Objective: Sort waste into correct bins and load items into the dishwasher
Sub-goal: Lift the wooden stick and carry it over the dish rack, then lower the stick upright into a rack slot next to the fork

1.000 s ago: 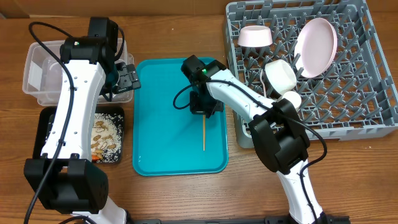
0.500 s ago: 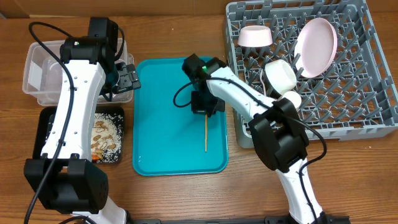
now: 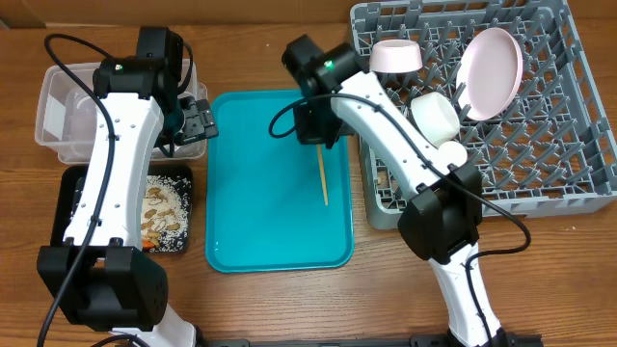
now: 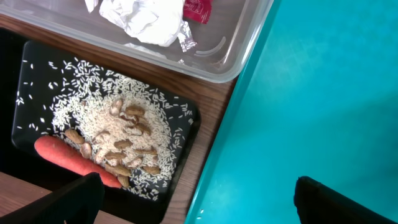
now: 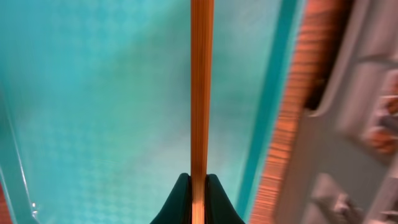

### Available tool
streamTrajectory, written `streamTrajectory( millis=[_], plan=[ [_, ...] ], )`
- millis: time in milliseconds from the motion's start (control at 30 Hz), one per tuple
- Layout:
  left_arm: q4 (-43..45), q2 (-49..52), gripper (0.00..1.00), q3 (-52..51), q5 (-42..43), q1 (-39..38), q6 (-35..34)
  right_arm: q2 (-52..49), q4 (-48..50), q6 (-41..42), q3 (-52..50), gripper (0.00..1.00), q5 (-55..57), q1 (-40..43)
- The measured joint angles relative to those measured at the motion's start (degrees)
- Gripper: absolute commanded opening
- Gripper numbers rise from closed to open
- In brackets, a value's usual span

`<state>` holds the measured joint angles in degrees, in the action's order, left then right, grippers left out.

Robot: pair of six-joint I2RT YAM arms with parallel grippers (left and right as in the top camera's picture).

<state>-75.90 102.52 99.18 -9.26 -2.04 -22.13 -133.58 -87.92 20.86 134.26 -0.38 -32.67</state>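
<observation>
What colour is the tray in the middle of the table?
The tray is teal; the overhead view shows it best.

So there's a carrot [image 4: 65, 157] lying in the black tray [image 4: 188, 127] beside a heap of rice [image 4: 93, 115], napkin [image 4: 146, 18] and red wrapper [image 4: 198, 9] up in the clear tub [image 4: 239, 50], teal tray [image 4: 311, 112] alongside.
</observation>
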Motion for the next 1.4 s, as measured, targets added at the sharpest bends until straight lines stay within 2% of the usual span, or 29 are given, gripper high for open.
streamTrajectory(
  millis=[300, 667, 1000, 1400],
  plan=[
    [0.02, 0.0, 1.0, 0.0, -0.02, 0.0, 0.0, 0.0, -5.16, -3.56, 2.51, 0.04, 4.09, 8.61],
    [0.0, 0.0, 1.0, 0.0, -0.02, 0.0, 0.0, 0.0, -5.27, -9.25, 2.51, 0.04, 5.35, 18.12],
    [0.0, 0.0, 1.0, 0.0, -0.02, 0.0, 0.0, 0.0, -3.02, -14.78, 2.51, 0.04, 5.35, 19.87],
    [0.0, 0.0, 1.0, 0.0, -0.02, 0.0, 0.0, 0.0, -4.46, -16.17, 2.51, 0.04, 5.35, 19.87]
  ],
)
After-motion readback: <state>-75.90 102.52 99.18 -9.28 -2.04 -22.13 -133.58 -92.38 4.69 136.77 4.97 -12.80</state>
